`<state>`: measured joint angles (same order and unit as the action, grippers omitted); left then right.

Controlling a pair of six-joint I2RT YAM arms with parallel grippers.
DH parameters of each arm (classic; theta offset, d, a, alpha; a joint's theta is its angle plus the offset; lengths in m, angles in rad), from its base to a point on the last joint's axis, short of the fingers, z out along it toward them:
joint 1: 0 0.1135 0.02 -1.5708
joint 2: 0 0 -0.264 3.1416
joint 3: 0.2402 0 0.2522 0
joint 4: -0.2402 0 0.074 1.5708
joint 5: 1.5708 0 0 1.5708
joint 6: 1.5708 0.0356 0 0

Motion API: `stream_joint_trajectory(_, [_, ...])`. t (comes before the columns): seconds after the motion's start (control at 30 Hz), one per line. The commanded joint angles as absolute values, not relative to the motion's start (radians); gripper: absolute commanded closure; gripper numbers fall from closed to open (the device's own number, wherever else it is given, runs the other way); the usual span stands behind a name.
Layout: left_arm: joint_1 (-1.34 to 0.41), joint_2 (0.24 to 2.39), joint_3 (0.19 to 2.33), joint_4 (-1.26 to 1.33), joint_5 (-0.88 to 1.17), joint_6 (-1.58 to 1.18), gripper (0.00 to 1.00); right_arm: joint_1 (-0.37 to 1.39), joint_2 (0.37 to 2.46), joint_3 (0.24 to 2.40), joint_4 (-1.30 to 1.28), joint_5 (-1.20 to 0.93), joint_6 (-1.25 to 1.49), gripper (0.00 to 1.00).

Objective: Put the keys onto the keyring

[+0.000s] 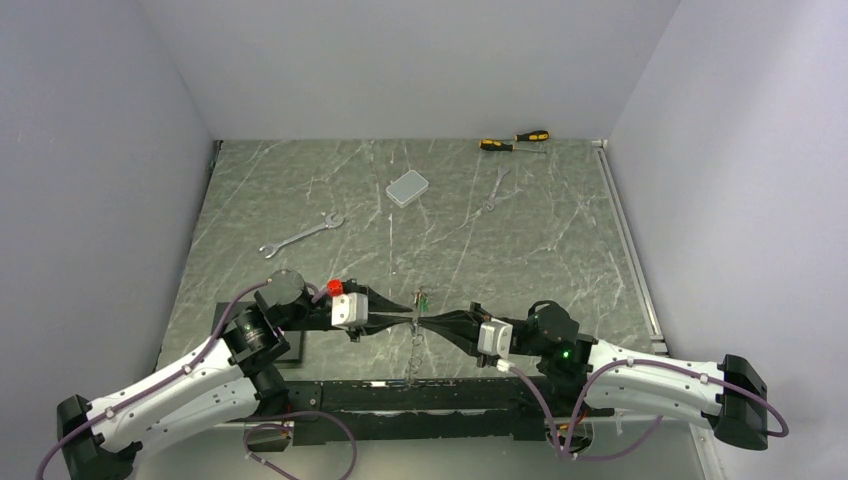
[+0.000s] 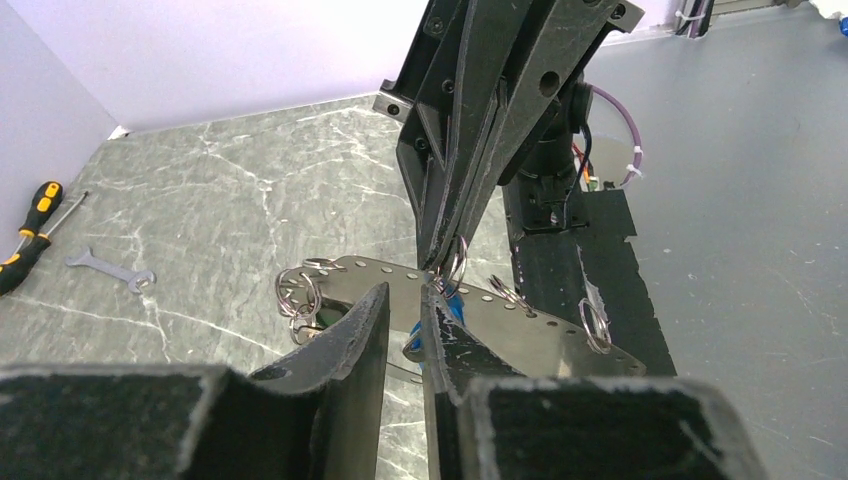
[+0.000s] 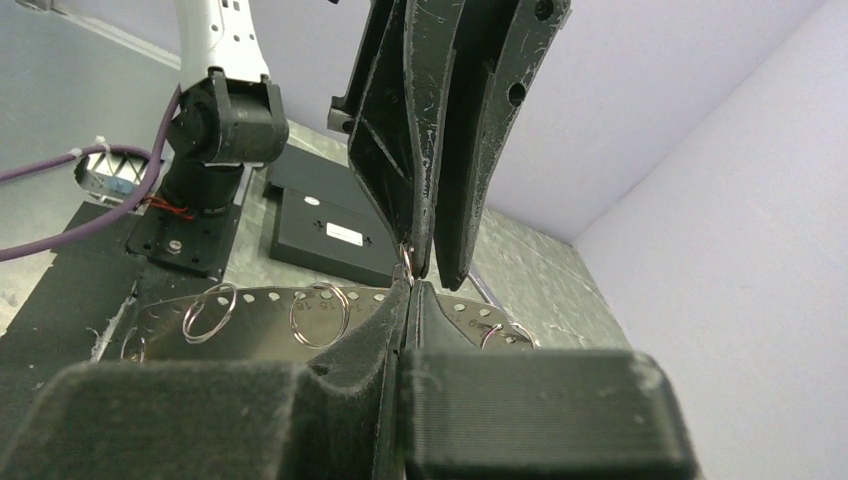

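Observation:
The keyring is a curved silvery perforated strip (image 2: 560, 335) carrying several split rings. It hangs between both grippers near the table's front edge (image 1: 414, 350) and also shows in the right wrist view (image 3: 255, 300). My right gripper (image 3: 412, 285) is shut on one split ring (image 2: 457, 265) at the strip's top edge. A blue key (image 2: 456, 303) hangs from that ring. My left gripper (image 2: 405, 295) faces it tip to tip, its fingers a narrow gap apart beside the blue key, with nothing seen clamped. A green key (image 1: 423, 298) hangs at the strip's far end. The black key is out of view.
Two silver wrenches (image 1: 301, 235) (image 1: 496, 188), a grey box (image 1: 407, 187) and yellow-and-black screwdrivers (image 1: 515, 140) lie farther back. A black plate (image 1: 290, 350) sits by the left arm's base. Grey walls close in the table on three sides.

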<state>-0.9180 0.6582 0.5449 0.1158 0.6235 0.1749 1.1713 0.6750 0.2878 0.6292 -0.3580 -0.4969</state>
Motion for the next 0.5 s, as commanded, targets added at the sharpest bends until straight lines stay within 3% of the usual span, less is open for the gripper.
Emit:
stream_joint_trajectory(0.0, [-0.929,0.643,0.552,0.118,0.646,0.185,0.76,1.167,0.665,0.307,0.69,-0.347,-0.505,1.0])
stream_joint_trajectory(0.17, [-0.93,0.599,0.586,0.024,0.553,0.23,0.71,1.167,0.661,0.306,0.669,-0.341,-0.508,1.0])
stream_joint_trajectory(0.47, [-0.93,0.608,0.591,-0.01,0.592,0.2,0.65,1.166,0.677,0.313,0.681,-0.338,-0.512,1.0])
